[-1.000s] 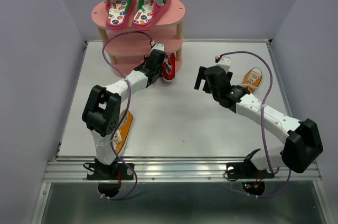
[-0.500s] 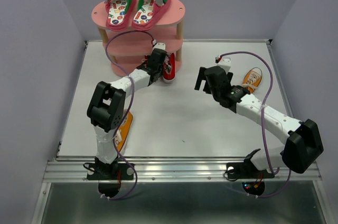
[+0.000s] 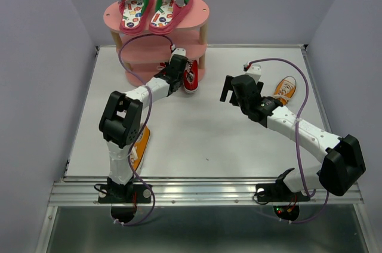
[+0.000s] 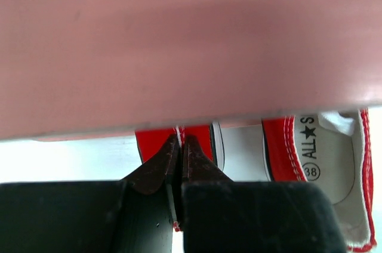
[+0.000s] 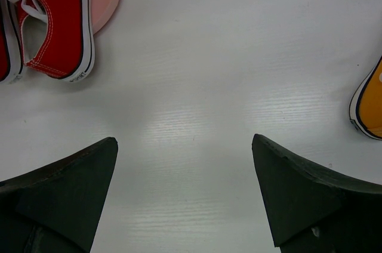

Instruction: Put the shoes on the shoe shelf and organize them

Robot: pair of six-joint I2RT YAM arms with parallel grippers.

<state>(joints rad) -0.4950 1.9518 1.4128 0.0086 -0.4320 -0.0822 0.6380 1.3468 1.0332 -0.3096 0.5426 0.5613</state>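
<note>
The pink three-tier shoe shelf [image 3: 197, 11] stands at the back left. The pink flip-flops [image 3: 154, 7] lie side by side on its top board. My left gripper [image 3: 177, 65] reaches in at the bottom tier, shut on the heel edge of a red sneaker [image 4: 156, 141], under a pink board [image 4: 179, 44]. The second red sneaker [image 3: 191, 77] lies beside it [image 4: 334, 169] and shows in the right wrist view [image 5: 57, 20]. My right gripper [image 3: 230, 90] is open and empty above bare table [image 5: 185, 139]. One orange sneaker [image 3: 286, 90] lies to its right [image 5: 371, 107].
The other orange sneaker [image 3: 139, 148] lies at the front left, partly under my left arm. Grey walls close in the table on three sides. A purple cable loops over each arm.
My left gripper has pushed slightly farther toward the shelf with the red sneaker, and its elbow has shifted. The right arm has barely moved.
</note>
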